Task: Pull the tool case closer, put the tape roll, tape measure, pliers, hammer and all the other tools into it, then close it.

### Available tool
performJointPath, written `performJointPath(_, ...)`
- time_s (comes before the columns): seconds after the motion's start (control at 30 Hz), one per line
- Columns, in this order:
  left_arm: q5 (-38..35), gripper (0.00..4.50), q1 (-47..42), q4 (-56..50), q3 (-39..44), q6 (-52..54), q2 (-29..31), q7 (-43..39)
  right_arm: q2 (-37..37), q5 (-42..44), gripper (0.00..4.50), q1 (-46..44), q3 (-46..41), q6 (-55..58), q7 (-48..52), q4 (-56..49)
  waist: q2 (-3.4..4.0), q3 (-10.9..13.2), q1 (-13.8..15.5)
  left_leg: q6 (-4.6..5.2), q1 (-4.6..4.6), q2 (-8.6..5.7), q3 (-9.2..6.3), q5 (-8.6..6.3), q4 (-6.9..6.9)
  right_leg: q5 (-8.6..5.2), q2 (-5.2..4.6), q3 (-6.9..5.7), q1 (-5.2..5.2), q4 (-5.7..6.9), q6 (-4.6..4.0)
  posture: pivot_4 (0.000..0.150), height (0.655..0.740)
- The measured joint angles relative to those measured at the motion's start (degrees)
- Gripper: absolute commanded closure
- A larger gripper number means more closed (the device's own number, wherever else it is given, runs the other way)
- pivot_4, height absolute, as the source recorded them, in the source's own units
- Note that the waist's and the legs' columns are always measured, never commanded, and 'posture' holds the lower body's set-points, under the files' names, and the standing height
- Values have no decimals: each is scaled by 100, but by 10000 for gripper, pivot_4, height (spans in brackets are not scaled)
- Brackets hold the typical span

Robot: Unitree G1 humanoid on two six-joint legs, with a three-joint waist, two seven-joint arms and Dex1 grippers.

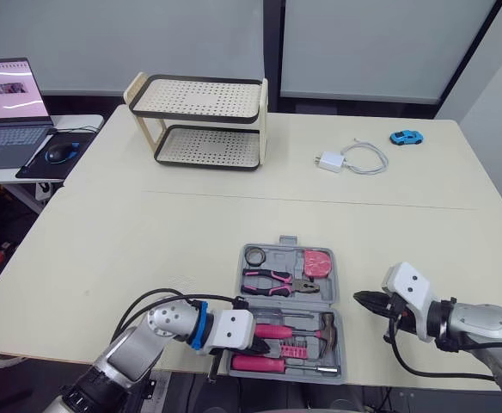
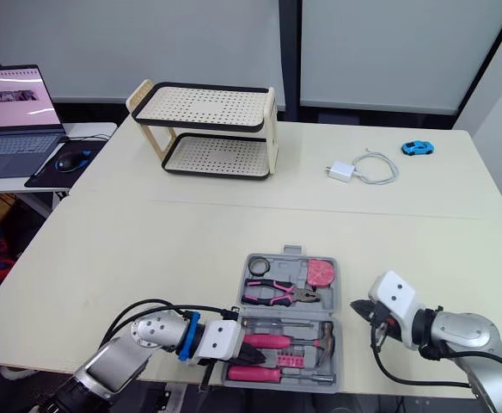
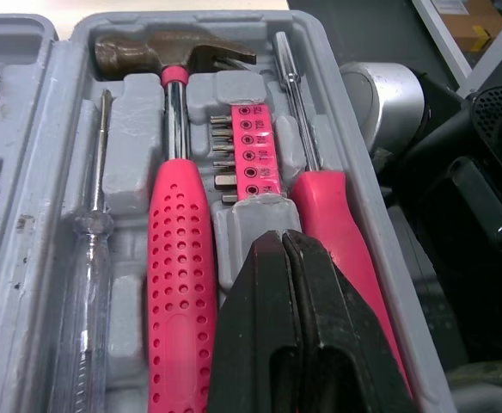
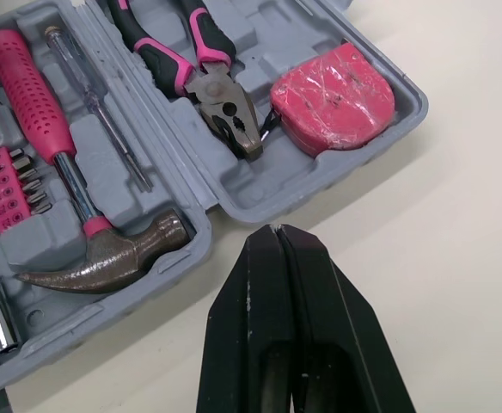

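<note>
Across nearly the whole head view, cream table point(image 1: 148, 241), made of two tops with a seam running left to right through the middle. Behind it, along the top of the frame, pale panels point(image 1: 363, 43) split by a dark upright. Upper centre-left on the table, two-tier perforated rack point(image 1: 204, 120). Upper left, on a side desk, open laptop point(image 1: 6, 112) and a mouse point(image 1: 59, 152) on a dark mat.

Lower centre, near the table's front edge, grey tool case point(image 1: 284, 258), lying open and flat. Long axis top to bottom of the frame, handle at the upper end.

Lower left, left gripper point(image 3: 283, 237), fingers pressed together, over the case's lower half by the bit holder point(image 3: 249, 151). Lower right, right gripper point(image 4: 277, 231), fingers likewise together, over bare table just beside the case's right edge.

Lower half of the case: hammer point(image 1: 298, 330) lengthwise left to right, head toward the right. Pink-handled screwdriver point(image 1: 260, 364) parallel below it. Upper half: pliers point(image 1: 277, 281) also left to right, nose pointing right. Pink tape measure point(image 1: 317, 263) at the upper right corner, tape roll point(image 1: 254, 255) at the upper left.

Upper right of the table, white charger point(image 1: 330, 162) with cable, and a small blue toy car point(image 1: 407, 137).
</note>
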Motion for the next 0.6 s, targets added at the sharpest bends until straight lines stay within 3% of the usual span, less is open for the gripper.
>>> performJointPath(0.2, 132, 45000, -140, 47, -159, 3, -54, 49, -45, 18, 44753, -25, -1, 55, -2, 11, 1, -1, 3, 0, 1, 0, 0, 0, 0, 0, 0, 0, 1, 0, 0, 1500, 7350)
performJointPath(0.33, 210, 45000, -210, 55, -223, 6, -47, 39, -94, 526, 44753, -425, -176, 792, 74, 52, 5, -3, -3, 0, 3, 0, 2, 0, 1, 0, 0, 3, 4, 0, 0, 1500, 7350)
performJointPath(0.5, 248, 45000, -277, 88, -284, -12, -28, 21, -259, 1436, 35111, -1722, -432, 2153, 215, 590, 12, -7, -6, 0, 13, 0, 1, 0, 0, 0, 0, 2, 13, -1, 0, 1500, 7350)
performJointPath(0.6, 250, 45000, -301, 158, -313, -61, -5, -12, 108, 1632, 28380, -2550, -348, 2892, -101, 1116, 11, -10, -8, 1, 13, 0, 1, 0, -2, 0, 0, 2, 13, -1, -1, 1500, 7350)
